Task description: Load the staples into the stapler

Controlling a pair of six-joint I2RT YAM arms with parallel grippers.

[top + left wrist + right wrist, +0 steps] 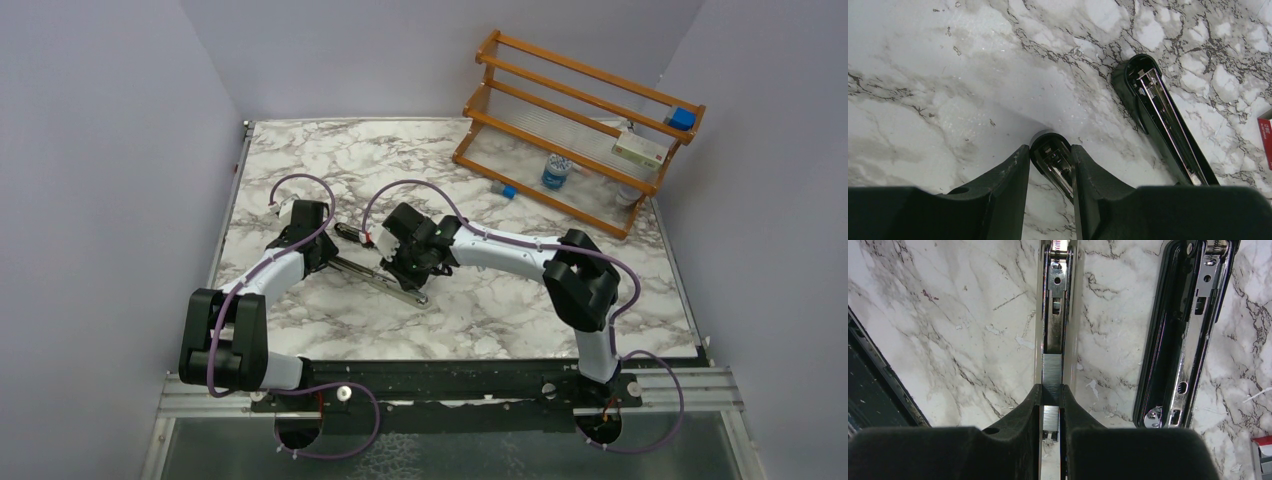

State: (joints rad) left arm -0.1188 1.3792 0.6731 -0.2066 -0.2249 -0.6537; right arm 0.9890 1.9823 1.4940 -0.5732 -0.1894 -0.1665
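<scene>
Our left gripper [1049, 150] clamps the stapler [1160, 112] by one rounded end; our right gripper [1050, 392] narrowly pinches the staples [1052, 371] (a silver strip) in its channel.

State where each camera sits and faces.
Top: above and behind the bases, looking down on the table; both arms show.
Left wrist: on the left arm, looking down past the left gripper clamping the stapler.
Right wrist: on the right arm, looking down past the right gripper holding staples.
Both wrist views share a second, black stapler.
</scene>
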